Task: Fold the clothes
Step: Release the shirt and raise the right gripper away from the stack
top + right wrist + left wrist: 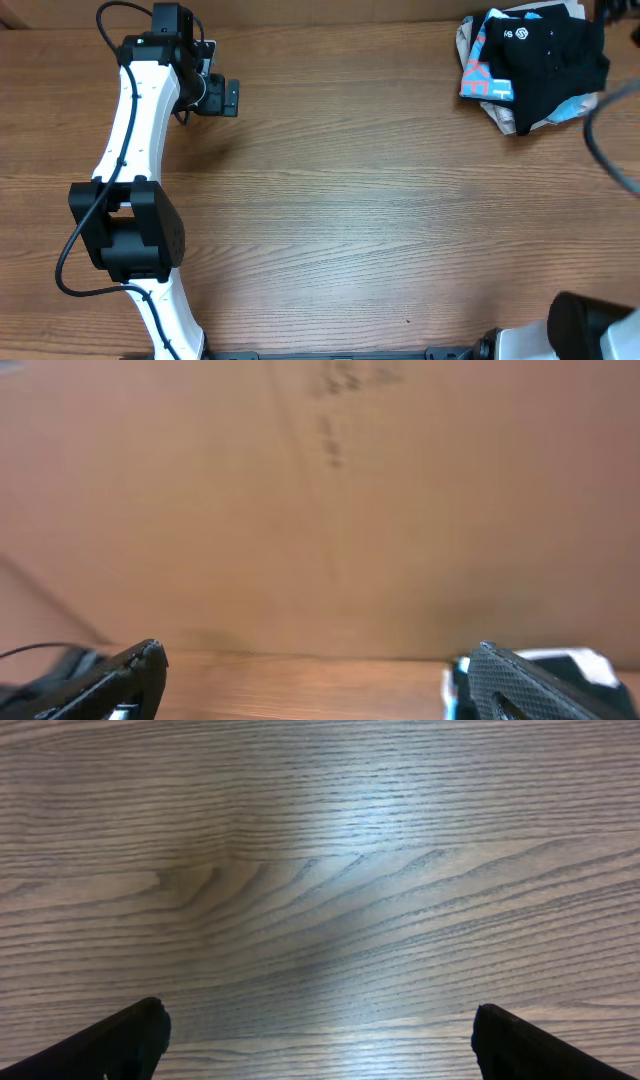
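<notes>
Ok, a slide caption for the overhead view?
Left gripper open over the wooden table; black garment piled on a blue T-shirt, top right.

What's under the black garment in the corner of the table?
A light blue T-shirt with white and coral lettering pokes out at the left edge of the black garment. White and grey cloth also shows around the edges of the pile; anything else beneath is hidden.

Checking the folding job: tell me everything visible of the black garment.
The black garment is soft, plain fabric with one small white logo near its top. It lies bunched in a heap at the table's far right corner, on a light blue T-shirt showing at its left. No gripper touches it.
</notes>
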Motion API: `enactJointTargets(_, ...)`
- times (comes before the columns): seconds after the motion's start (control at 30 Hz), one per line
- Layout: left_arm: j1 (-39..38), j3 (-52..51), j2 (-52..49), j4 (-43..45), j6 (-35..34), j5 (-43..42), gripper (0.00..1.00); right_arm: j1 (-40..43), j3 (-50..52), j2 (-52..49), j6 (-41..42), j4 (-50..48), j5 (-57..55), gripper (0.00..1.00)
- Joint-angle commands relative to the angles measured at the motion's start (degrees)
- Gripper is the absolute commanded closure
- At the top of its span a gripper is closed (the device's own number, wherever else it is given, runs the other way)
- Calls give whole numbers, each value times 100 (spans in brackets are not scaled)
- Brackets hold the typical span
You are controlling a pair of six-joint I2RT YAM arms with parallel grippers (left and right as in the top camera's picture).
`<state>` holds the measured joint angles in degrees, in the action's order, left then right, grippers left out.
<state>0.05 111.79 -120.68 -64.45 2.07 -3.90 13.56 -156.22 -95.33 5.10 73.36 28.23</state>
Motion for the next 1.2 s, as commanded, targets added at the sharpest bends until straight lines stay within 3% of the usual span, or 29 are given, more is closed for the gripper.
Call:
enactJointTargets(0.0,24,83,-72,22,55,-57,0,28,98,-205,-22,50,385,0)
enactJointTargets(0.3,24,83,-72,22,52,-59,0,13,101,-286,-24,55,380,0)
enactJointTargets(0.57,24,83,-72,22,52,-57,0,-1193,162,-264,-31,42,378,0)
enactJointTargets(0.67,24,83,-72,22,52,-57,0,-1749,284,-267,-72,-382,306,0)
enactJointTargets(0.97,24,83,-72,22,52,-59,0,-3045,1283,-267,-66,-1735,-1617,0)
enactJointTargets(1.17,24,83,-72,22,52,-57,0,-3462,2092,-267,-66,-2507,-2028,0)
